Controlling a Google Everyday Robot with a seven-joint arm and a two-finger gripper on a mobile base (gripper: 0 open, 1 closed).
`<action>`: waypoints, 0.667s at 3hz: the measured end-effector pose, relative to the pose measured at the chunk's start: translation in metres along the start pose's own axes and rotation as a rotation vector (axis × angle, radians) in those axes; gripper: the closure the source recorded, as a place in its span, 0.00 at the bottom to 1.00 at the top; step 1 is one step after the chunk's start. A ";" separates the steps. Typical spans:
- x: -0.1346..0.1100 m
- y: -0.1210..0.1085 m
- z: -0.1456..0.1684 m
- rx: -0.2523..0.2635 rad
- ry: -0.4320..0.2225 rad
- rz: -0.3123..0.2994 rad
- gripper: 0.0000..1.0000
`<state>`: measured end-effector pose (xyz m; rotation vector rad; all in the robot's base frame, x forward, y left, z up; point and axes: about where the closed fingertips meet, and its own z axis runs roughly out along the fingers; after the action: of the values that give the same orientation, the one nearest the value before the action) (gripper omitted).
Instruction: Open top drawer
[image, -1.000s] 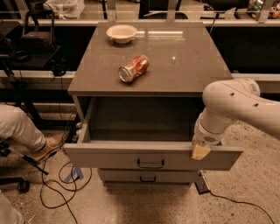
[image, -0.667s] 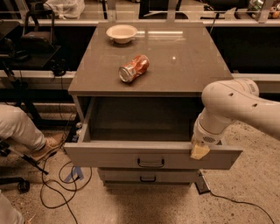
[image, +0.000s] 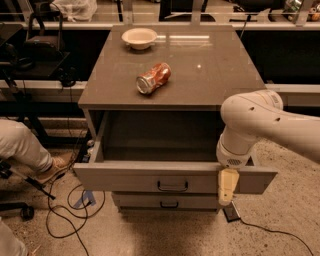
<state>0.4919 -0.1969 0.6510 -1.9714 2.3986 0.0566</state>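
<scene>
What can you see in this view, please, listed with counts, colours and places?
top drawer: one, grey-beige, pulled out of the cabinet, black handle at its centre
lower drawer: one, grey-beige, shut, under the top drawer
cabinet top: one, grey-brown, above the open drawer
bowl: one, cream, rear left of the cabinet top
can: one, red and silver, dented, on its side on the cabinet top
cables: several, black, floor at left
person's legs: two, beige trousers, brown shoe, far left
robot arm: one, white, right side
robot arm's gripper: one, cream, at the right end of the top drawer's front
</scene>
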 end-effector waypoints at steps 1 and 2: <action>0.004 0.010 -0.001 -0.026 0.016 -0.003 0.00; 0.010 0.025 -0.003 -0.038 0.022 -0.007 0.18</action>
<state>0.4658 -0.2021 0.6539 -2.0073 2.4215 0.0819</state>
